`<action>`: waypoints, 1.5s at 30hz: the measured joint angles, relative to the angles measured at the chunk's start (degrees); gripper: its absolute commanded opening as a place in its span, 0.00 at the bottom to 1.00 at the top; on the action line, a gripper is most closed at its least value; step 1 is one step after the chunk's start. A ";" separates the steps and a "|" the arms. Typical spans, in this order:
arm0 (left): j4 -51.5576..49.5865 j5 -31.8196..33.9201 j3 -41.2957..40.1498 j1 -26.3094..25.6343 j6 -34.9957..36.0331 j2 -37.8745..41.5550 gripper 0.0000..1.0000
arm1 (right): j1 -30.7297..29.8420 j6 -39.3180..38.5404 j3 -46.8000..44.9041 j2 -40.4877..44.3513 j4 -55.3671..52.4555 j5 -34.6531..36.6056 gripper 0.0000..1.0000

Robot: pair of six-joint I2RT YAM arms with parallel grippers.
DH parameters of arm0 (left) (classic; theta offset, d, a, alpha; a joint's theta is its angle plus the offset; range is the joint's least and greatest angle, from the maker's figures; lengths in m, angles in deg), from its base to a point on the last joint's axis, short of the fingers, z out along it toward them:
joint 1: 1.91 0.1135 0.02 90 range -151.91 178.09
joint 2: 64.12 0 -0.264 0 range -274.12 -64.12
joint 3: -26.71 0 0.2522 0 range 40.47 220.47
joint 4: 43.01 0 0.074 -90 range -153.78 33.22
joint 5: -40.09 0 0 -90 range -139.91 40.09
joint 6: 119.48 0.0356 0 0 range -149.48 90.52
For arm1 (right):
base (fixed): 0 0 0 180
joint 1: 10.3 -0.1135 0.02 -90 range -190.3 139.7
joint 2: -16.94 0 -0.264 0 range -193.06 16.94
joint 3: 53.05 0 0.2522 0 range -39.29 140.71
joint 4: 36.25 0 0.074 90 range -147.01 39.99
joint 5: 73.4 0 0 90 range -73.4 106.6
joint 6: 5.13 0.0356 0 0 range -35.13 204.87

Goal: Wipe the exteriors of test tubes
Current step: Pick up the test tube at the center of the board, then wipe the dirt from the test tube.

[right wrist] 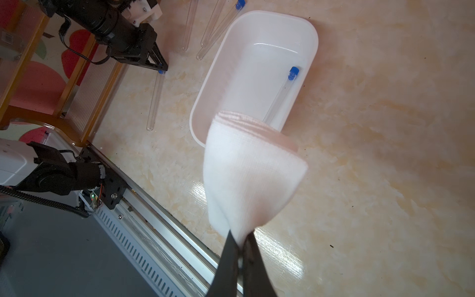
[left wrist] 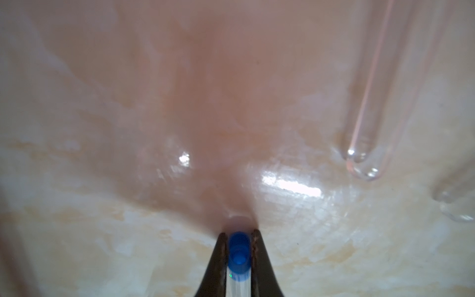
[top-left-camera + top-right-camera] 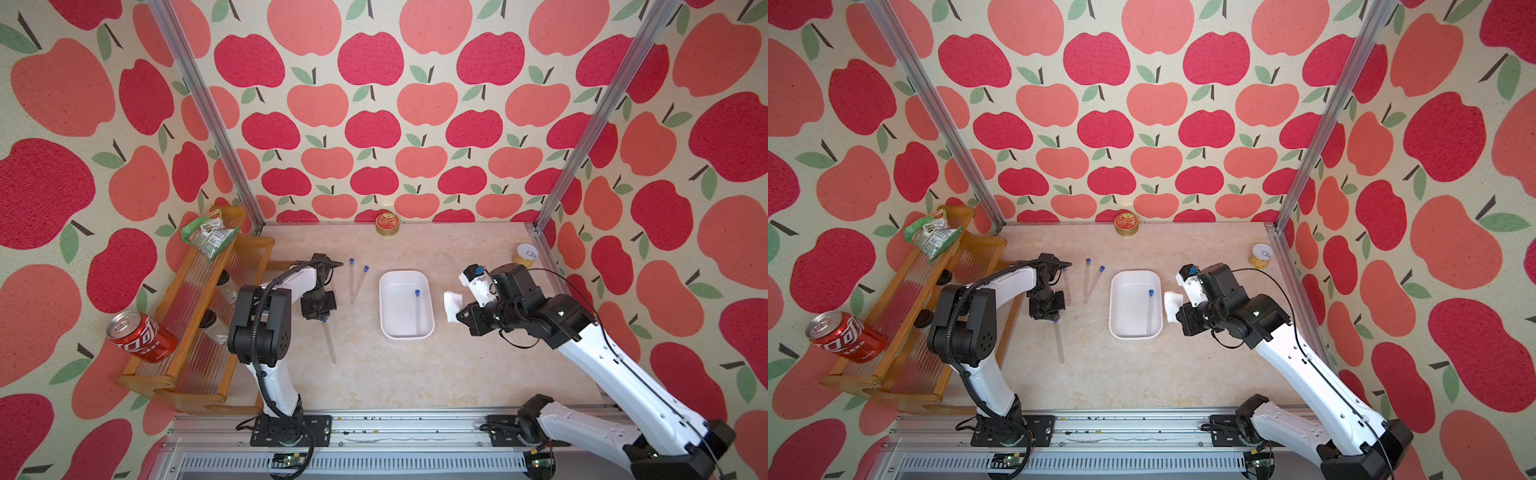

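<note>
Left of the white rounded-rectangle plastic tray (image 3: 399, 303), over the beige marble-patterned tabletop (image 3: 415, 374), the left gripper (image 2: 239, 235) points steeply down. Its dark fingers are pinched on the blue cap of a long clear test tube (image 3: 331, 343). That tube runs from the fingertips toward the near table edge. It seems to lie flat on the surface, though the wrist view is too blurred to be sure. The left arm rises from its base on the near rail, bends sharply at the elbow, reaches away over the table and folds its wrist back downward.

Between that arm and the tray lie a straight capped tube (image 3: 352, 280) and a slanted capped tube (image 3: 360, 285), their rounded ends nearly meeting. A partly hidden tube (image 3: 1067, 286) lies beside the left wrist, farther from the tray. A single capped tube (image 3: 417, 313) rests inside the tray along its right wall, cap toward the far end.

Just right of the tray, the right gripper (image 1: 240, 237) is pressed together on a folded white gauze cloth (image 1: 252, 174), which fans out from the fingertips toward the tray. The right arm stretches diagonally from the near right corner, its wrist tilted downward and turned toward the tray.
</note>
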 measured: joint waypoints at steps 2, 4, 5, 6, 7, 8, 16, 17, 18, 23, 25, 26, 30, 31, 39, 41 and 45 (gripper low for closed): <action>-0.94 -0.22 0.02 -1.09 -0.22 0.96 0.06 | 0.00 0.02 -0.92 -1.49 1.29 -1.81 0.00; -2.10 -0.85 0.55 -2.29 -0.66 2.75 0.06 | -0.02 0.17 -1.92 -3.45 3.13 -3.98 0.00; -2.73 -1.46 1.18 -2.95 -0.85 3.80 0.06 | -0.02 0.35 -2.45 -4.63 4.37 -5.11 0.00; -3.15 -1.99 2.01 -3.63 -1.09 4.96 0.06 | -0.20 0.57 -2.89 -6.01 5.77 -6.29 0.00; -3.48 -2.51 2.84 -4.31 -1.27 6.01 0.06 | -0.46 0.90 -3.06 -7.13 6.80 -6.95 0.00; -3.74 -2.97 3.74 -5.09 -1.38 7.10 0.06 | -0.83 1.22 -3.08 -8.57 8.00 -7.76 0.00; -4.85 -6.29 11.69 -13.55 -4.39 11.10 0.07 | -5.03 5.09 0.09 -19.85 17.14 -13.92 0.00; -4.90 -6.58 12.79 -14.82 -4.85 11.08 0.07 | -5.38 5.73 0.81 -21.11 18.14 -14.45 0.00; -4.92 -6.91 13.73 -15.78 -5.44 11.08 0.07 | -5.66 6.25 1.49 -22.25 19.10 -14.97 0.00; -4.13 -9.33 17.16 -19.28 -7.52 10.80 0.07 | -5.95 8.72 3.19 -25.68 23.04 -16.76 0.00; -3.63 -10.27 17.94 -20.00 -8.24 10.47 0.07 | -6.03 9.53 3.26 -26.51 24.22 -17.18 0.00; -3.26 -10.80 18.27 -20.37 -8.61 10.25 0.07 | -6.03 9.84 3.26 -26.84 24.59 -17.35 0.00; -1.62 -12.59 19.17 -21.51 -9.81 9.22 0.06 | -6.05 10.86 3.26 -27.21 25.90 -17.94 0.00; -1.29 -12.94 19.30 -21.77 -10.05 8.85 0.05 | -6.05 11.02 3.26 -27.21 26.27 -18.01 0.00; 0.15 -14.62 20.48 -23.06 -10.58 5.79 0.05 | -6.05 11.72 2.36 -27.21 27.32 -17.94 0.00; 0.17 -14.86 20.83 -23.10 -10.58 5.77 0.05 | -6.05 11.72 1.36 -27.19 27.26 -17.81 0.00; 0.26 -15.28 21.44 -23.10 -10.78 5.77 0.05 | -6.34 11.69 -1.11 -26.56 26.86 -17.20 0.00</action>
